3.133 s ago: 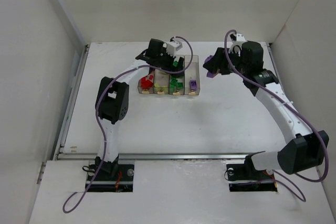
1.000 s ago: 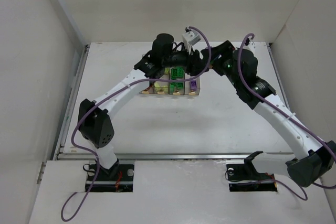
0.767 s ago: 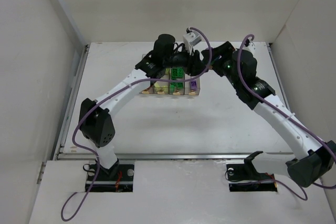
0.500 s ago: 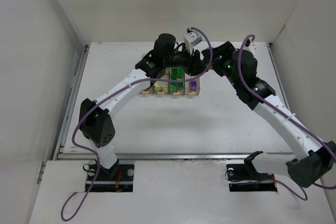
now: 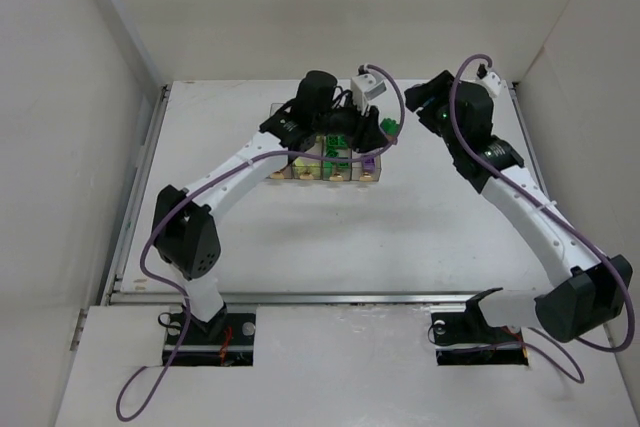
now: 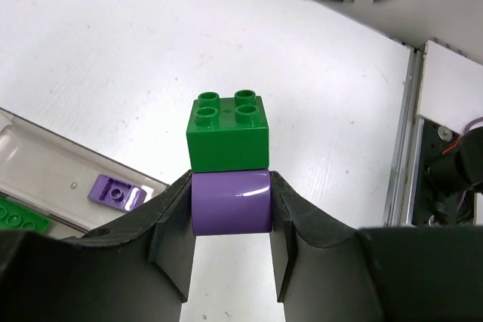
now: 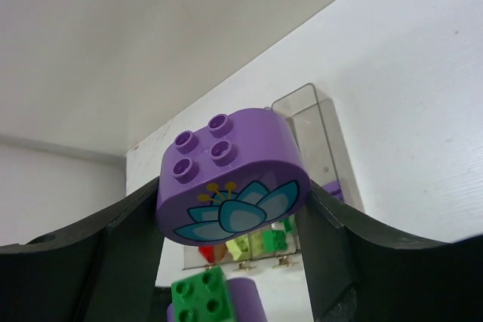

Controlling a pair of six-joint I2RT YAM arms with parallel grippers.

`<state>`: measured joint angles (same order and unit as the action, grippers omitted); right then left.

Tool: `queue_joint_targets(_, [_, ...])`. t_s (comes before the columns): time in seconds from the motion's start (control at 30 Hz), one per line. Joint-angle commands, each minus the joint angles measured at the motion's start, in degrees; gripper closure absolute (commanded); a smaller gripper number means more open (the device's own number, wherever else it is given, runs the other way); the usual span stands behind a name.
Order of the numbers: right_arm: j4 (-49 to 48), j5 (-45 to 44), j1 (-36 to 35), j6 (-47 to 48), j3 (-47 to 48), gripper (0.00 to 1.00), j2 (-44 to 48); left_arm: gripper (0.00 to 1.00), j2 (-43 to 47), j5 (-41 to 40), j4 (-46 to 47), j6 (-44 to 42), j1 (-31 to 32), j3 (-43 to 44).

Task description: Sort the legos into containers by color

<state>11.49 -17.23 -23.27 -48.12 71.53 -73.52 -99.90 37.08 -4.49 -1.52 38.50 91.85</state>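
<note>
Left gripper [image 6: 230, 201] of mine is pinching a purple brick [image 6: 230, 220] by its smooth sides, a green brick [image 6: 229, 137] studded on top; my right gripper [image 7: 230, 209] is clamping a flowered brick [image 7: 226, 179]. Light, stiff, slippery plastic, I judge; the containers [image 6: 45, 156] are lying below, off to my left gripper's side.

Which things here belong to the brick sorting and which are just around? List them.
Job: left gripper holding green-on-purple bricks; right gripper holding flowered purple brick; bins; small purple brick inside.
Just around: purple cables; side walls.
</note>
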Motion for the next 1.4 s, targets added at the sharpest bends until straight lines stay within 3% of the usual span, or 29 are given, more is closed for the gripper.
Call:
queue_joint_targets(0.0, [-3.1,-2.0,1.5,3.7,4.0,1.0,-0.5,1.0,-0.3,1.0,-1.4,-1.6,-0.2,1.2])
queue_joint_targets(0.3, [-3.1,1.6,4.9,6.5,4.5,1.0,-3.2,1.0,-8.0,-0.1,-2.1,-0.8,-3.1,6.1])
queue_joint_targets(0.4, [-3.7,8.2,7.6,10.3,5.0,1.0,-6.2,1.0,-9.4,-1.3,-3.6,-0.8,-4.9,7.2])
queue_joint_targets(0.43, [-3.7,14.5,8.1,12.2,5.9,1.0,-7.7,1.0,-9.4,-2.3,-3.6,-1.5,-5.8,7.2])
queue_joint_targets(0.6, [-0.3,36.2,9.3,21.9,18.4,1.0,-22.9,1.0,-4.4,-4.9,-1.3,-3.4,-9.4,1.2])
queue_joint_targets(0.83, [14.7,41.8,9.3,25.4,33.0,1.0,-39.3,1.0,3.3,-7.9,-1.3,-5.4,-13.4,-5.7])
queue_joint_targets(0.87, [15.3,41.8,9.3,26.2,33.0,0.98,-39.9,1.0,4.4,-7.9,-1.3,-5.4,-14.0,-7.3])
queue_joint_targets(1.0, [15.8,39.0,8.1,26.8,32.9,0.74,-39.4,1.0,6.5,-7.9,-0.3,-5.4,-14.6,-9.8])
queue_joint_targets(1.2, [16.5,37.8,6.8,26.8,31.5,0.57,-39.5,1.0,7.5,-6.3,-0.3,-6.5,-15.7,-11.1])
queue_joint_targets(1.33, [18.3,36.0,6.3,26.8,32.0,0.39,-40.1,1.0,7.5,-5.8,-0.3,-6.5,-16.3,-11.1])
queue_joint_targets(1.37, [18.8,35.4,6.3,26.8,32.0,0.24,-40.1,1.0,7.5,-5.8,-0.3,-6.5,-16.3,-11.1])
